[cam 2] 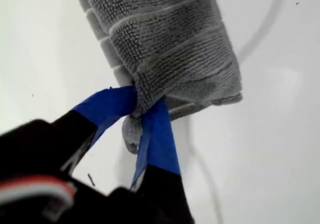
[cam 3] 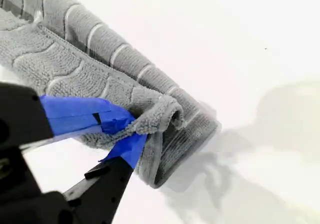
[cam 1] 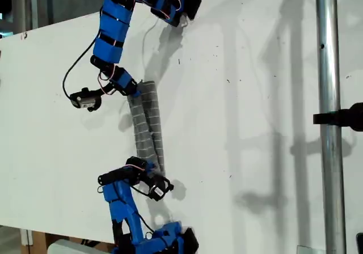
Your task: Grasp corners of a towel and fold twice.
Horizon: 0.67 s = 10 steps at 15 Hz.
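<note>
A grey striped towel [cam 1: 146,126] lies bunched into a long narrow band on the white tabletop [cam 1: 255,123], left of centre in the exterior view. An arm holds each end of it. My first tool [cam 2: 141,109] is pinched tight on one gathered corner [cam 2: 131,132] — my second tool [cam 3: 131,132] is likewise clamped on a folded corner [cam 3: 160,115] of the cloth. A metal pole [cam 1: 329,118] stands at the exterior view's right.

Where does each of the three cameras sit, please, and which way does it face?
Exterior view: off the arms, overhead, facing the white table; both blue arms show.
First wrist view: on my first gripper, facing its tape-wrapped jaws pinching the grey striped fabric towel.
Second wrist view: on my second gripper, likewise clamping a towel corner.
All views share the towel.
</note>
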Tool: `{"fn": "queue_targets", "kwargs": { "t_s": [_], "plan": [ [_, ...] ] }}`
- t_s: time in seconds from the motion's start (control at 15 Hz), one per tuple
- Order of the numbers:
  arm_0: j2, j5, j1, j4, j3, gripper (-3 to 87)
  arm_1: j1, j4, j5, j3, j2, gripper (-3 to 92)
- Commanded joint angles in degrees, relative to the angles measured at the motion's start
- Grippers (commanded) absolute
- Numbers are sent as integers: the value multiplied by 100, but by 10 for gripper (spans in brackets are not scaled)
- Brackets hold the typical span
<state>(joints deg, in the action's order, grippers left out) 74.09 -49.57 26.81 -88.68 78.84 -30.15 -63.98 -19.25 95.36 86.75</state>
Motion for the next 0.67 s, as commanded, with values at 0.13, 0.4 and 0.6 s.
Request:
{"fn": "queue_targets", "kwargs": {
  "t_s": [0.13, 0.4, 0.6],
  "plan": [
    [26, 18, 0, 492, 448, -25, 211, 167, -158, 9, -413, -2],
    [-79, 264, 510, 984, 1125, -22, 185, 167, -264, -404, -1169, -2],
    [114, 457, 694, 756, 1187, 81, -70, -343, -343, -738, -1099, 225]
  ]
}}
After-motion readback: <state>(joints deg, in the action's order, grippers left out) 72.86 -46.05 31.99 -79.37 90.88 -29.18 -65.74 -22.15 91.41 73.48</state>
